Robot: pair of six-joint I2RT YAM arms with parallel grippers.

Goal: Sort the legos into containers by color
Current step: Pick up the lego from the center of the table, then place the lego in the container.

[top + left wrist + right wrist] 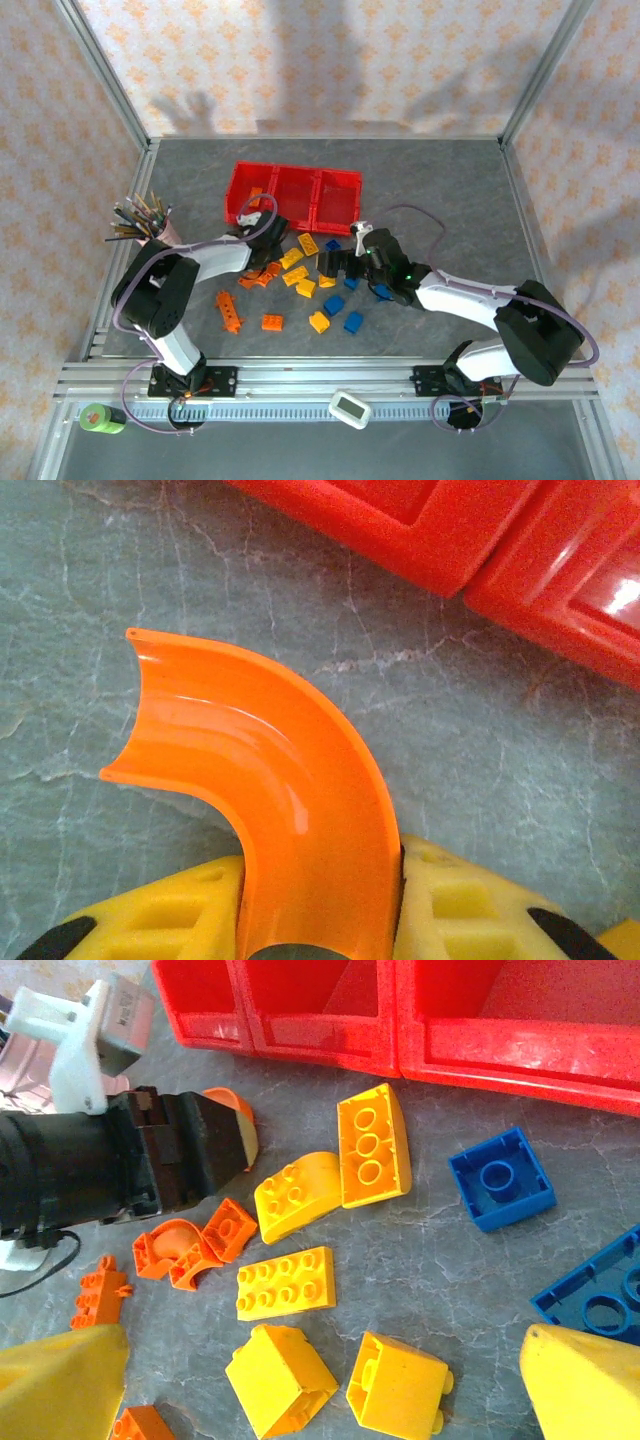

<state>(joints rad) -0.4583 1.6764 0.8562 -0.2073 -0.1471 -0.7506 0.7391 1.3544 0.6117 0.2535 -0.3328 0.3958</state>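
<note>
Just short of the red tray (295,195), on its near side by the left-hand bin, my left gripper (262,226) sits in the top view. The right gripper (340,263) is farther from the tray, over the scattered legos (297,274), so the left arm is the nearer one for a drop.

On the left wrist camera the jaws are clamped on a curved orange brick (270,780). Its stem is pinched between the yellow pads (160,920) and its free end arcs off to the left. The tray wall runs across the upper right, ahead of the gripper and close. I judge the move calls for a lift and a short reach forward over that wall.

On the right wrist camera my right fingers (60,1380) stand wide apart, holding nothing. Yellow bricks (285,1282) lie between them, and a blue brick (500,1177) lies nearer the tray.
</note>
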